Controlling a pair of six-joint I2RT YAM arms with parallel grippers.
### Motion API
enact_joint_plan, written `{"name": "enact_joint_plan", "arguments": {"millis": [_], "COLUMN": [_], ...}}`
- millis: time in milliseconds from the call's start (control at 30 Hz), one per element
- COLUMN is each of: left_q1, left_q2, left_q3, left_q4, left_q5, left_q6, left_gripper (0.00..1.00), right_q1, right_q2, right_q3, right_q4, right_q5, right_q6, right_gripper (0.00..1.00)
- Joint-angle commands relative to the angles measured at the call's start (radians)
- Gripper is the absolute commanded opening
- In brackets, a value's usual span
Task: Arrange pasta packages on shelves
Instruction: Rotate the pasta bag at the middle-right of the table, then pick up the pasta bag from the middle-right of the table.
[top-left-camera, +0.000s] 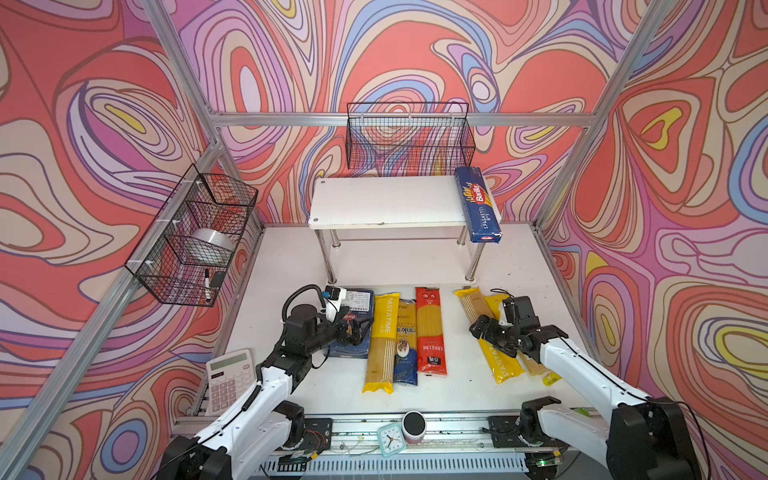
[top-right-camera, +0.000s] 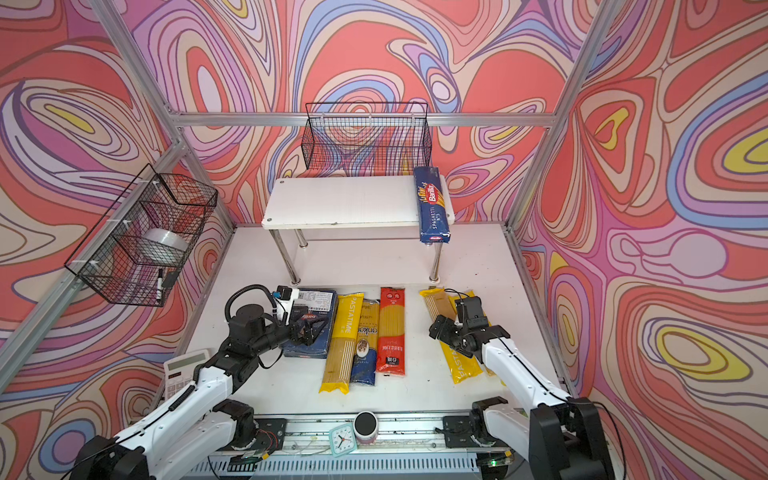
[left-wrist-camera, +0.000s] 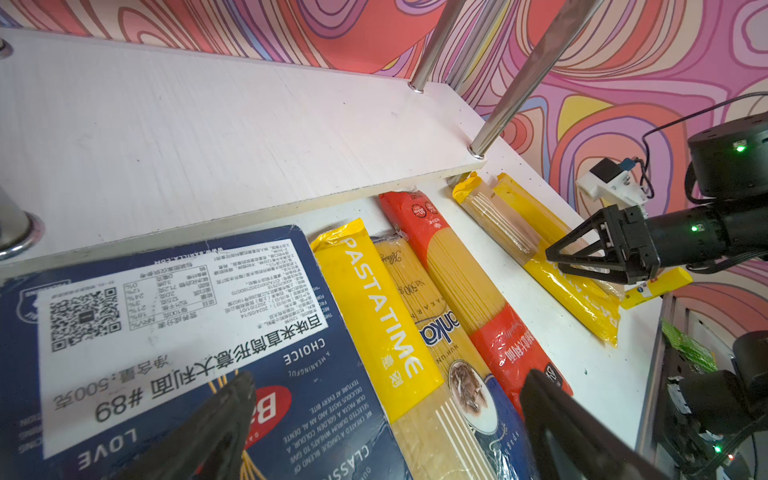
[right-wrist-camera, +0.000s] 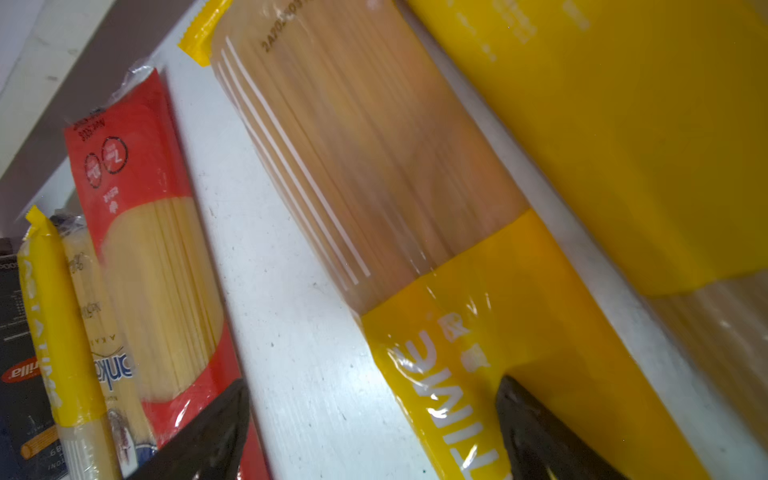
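Saw right gripper (right-wrist-camera: 374, 382) wide open, empty. Spotted yellow PASTATIME bag (right-wrist-camera: 490, 299) just beneath, long axis across the jaws.

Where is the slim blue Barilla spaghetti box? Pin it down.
In both top views the slim Barilla box lies on the white rack's top board, at its right end, its near end overhanging the front edge.

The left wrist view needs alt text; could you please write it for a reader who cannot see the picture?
The left claw, open, hangs over a wide blue Barilla box beside a yellow PASTATIME bag, a dark blue bag and a red bag. Beyond lie the rack's lower board and chrome legs, and the open right claw over another yellow bag.
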Motion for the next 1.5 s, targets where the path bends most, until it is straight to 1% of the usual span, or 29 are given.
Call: {"name": "enact_joint_plan", "arguments": {"millis": [0,100,267,367,500,567,633,700,767,867,1033,1467], "left_q1": [-0.007,-0.006,-0.007,-0.008,-0.008,-0.009,-0.010,-0.009,-0.009,-0.009,-0.009,-0.009], "left_q2": [0.020,0.036,0.050,0.057,0.074,0.083,0.093,0.097,0.100,0.099,0.092,0.116], "left_q3": [0.004,0.015,0.021,0.023,0.030,0.031,0.034,0.033,0.031,0.031,0.031,0.026], "left_q4": [0.037,0.024,0.015,0.015,0.013,0.018,0.019,0.026,0.027,0.025,0.015,0.032], "left_q5": [0.031,0.031,0.021,0.019,0.024,0.026,0.032,0.039,0.042,0.043,0.028,0.017], "left_q6": [-0.016,-0.016,-0.016,-0.015,-0.016,-0.016,-0.016,-0.016,-0.016,-0.012,-0.007,-0.008], "left_gripper": [1.00,1.00,1.00,1.00,1.00,1.00,1.00,1.00,1.00,1.00,1.00,1.00], "right_q1": [0.037,0.083,0.192,0.224,0.241,0.242,0.242,0.242,0.242,0.242,0.241,0.240], "right_q2": [-0.018,-0.048,-0.102,-0.118,-0.114,-0.101,-0.078,-0.024,0.038,0.109,0.167,0.260], "right_q3": [-0.044,-0.049,-0.029,0.036,0.173,0.215,0.224,0.231,0.239,0.225,0.219,0.159], "right_q4": [0.001,-0.015,-0.074,-0.167,-0.302,-0.325,-0.301,-0.293,-0.282,-0.223,-0.198,-0.073], "right_q5": [-0.064,-0.062,-0.006,0.064,0.181,0.224,0.258,0.298,0.309,0.308,0.369,0.333], "right_q6": [0.049,0.080,0.135,0.124,0.085,0.064,0.041,0.024,0.001,-0.023,-0.044,-0.050], "right_gripper": [0.95,0.94,0.93,0.92,0.92,0.94,0.95,0.97,0.98,0.98,0.98,0.98]}}
